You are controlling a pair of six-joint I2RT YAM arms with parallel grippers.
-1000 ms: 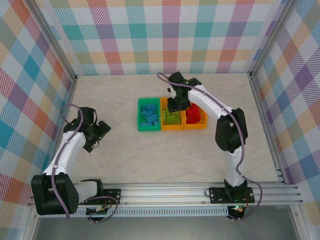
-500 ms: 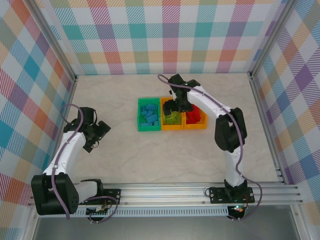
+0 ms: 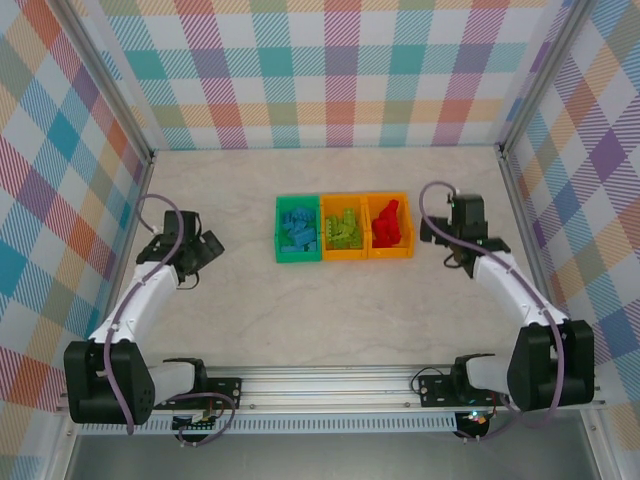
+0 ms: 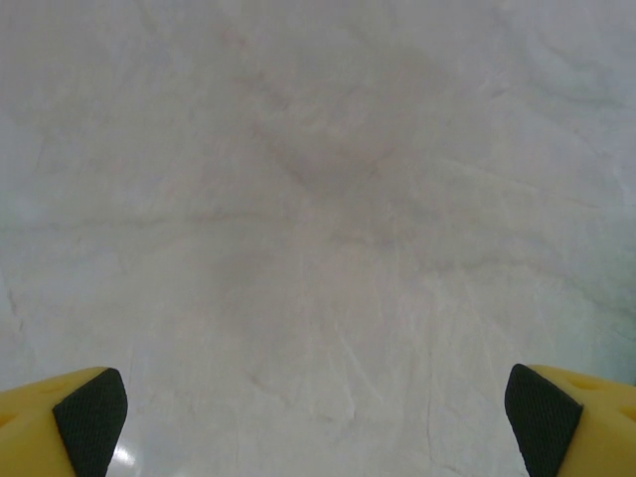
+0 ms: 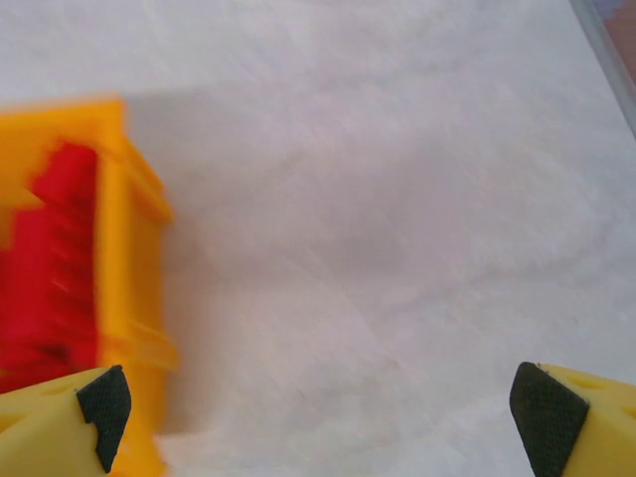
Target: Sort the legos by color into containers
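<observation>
Orange rectangular plastic bin (image 3: 390,254) of red studded bricks (image 3: 390,226) sat left of my retreated right gripper (image 3: 441,245), fingers apart like my left gripper's (image 3: 204,256); sorting seemed done.

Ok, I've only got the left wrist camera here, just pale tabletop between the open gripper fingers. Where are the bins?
Observer: Three small open-topped plastic bins stand in a row in the middle of the pale table: a green bin on the left, then the middle orange bin and the right orange bin.
Operator: What's in them?
Observer: Small blue plastic bricks in the green one, lime green bricks in the middle one, red bricks in the right one.
Operator: And the right gripper?
Observer: The right gripper is open and holds nothing, over bare table just right of the right orange bin.
</observation>
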